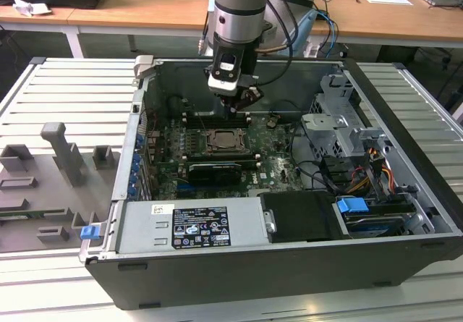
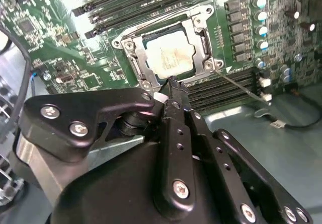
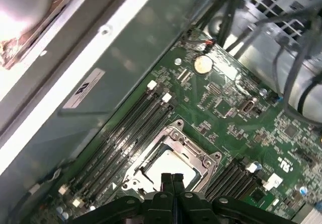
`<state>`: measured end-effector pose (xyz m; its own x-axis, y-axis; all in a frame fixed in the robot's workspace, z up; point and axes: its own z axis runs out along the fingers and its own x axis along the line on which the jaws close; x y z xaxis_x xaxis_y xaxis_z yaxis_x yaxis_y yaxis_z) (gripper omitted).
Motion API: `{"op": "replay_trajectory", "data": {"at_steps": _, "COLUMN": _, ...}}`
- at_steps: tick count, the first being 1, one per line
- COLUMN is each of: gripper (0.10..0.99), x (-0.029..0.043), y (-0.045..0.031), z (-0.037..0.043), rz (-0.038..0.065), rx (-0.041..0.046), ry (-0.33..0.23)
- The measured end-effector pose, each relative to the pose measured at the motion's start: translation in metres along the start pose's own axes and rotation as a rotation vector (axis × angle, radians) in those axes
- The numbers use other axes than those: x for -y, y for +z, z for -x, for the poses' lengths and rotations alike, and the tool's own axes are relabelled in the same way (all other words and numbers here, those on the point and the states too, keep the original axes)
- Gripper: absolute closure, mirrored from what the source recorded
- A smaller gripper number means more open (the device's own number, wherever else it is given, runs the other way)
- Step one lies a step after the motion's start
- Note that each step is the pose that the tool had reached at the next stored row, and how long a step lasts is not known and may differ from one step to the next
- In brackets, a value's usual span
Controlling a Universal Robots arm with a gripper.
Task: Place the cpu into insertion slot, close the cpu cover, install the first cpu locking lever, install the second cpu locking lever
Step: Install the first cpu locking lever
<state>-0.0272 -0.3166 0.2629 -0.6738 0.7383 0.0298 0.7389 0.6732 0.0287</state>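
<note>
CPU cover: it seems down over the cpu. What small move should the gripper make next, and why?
Probably slide sideways to the locking lever that sticks out: the cpu cover already lies over the cpu, and the shut gripper hangs at its edge.

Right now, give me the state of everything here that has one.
cpu: seated in the insertion slot, pale face up.
cpu cover: lowered flat around the cpu.
locking lever: angled away from the insertion slot, looks unlatched.
gripper: shut, empty, close by the cpu cover.
computer case: open, side panel off.
</note>
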Motion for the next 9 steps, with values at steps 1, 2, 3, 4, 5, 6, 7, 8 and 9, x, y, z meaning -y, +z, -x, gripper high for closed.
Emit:
{"op": "replay_trajectory", "data": {"at_steps": 1, "gripper": 0.98, "x": 0.0, "y": 0.0, "z": 0.0, "rz": -0.001, "rx": -0.0005, "ry": -0.018}}
{"op": "replay_trajectory", "data": {"at_steps": 2, "gripper": 0.98, "x": 0.0, "y": 0.0, "z": 0.0, "rz": -0.001, "rx": -0.001, "ry": -0.035}}
{"op": "replay_trajectory", "data": {"at_steps": 3, "gripper": 0.98, "x": 0.0, "y": 0.0, "z": 0.0, "rz": -0.002, "rx": -0.0019, "ry": -0.071}}
{"op": "replay_trajectory", "data": {"at_steps": 4, "gripper": 0.98, "x": 0.0, "y": 0.0, "z": 0.0, "rz": -0.002, "rx": -0.0021, "ry": -0.086}}
{"op": "replay_trajectory", "data": {"at_steps": 5, "gripper": 0.98, "x": 0.0, "y": 0.0, "z": 0.0, "rz": -0.002, "rx": -0.0021, "ry": -0.103}}
{"op": "replay_trajectory", "data": {"at_steps": 6, "gripper": 0.98, "x": 0.0, "y": 0.0001, "z": 0.0001, "rz": -0.001, "rx": -0.0013, "ry": -0.13}}
{"op": "replay_trajectory", "data": {"at_steps": 7, "gripper": 0.98, "x": 0.0, "y": 0.0001, "z": 0.0001, "rz": 0.0, "rx": -0.0004, "ry": -0.145}}
{"op": "replay_trajectory", "data": {"at_steps": 8, "gripper": 0.98, "x": 0.0, "y": 0.0002, "z": 0.0, "rz": 0.001, "rx": 0.0011, "ry": -0.16}}
{"op": "replay_trajectory", "data": {"at_steps": 9, "gripper": 0.98, "x": 0.0001, "y": 0.0004, "z": 0.0001, "rz": 0.005, "rx": 0.0058, "ry": -0.196}}
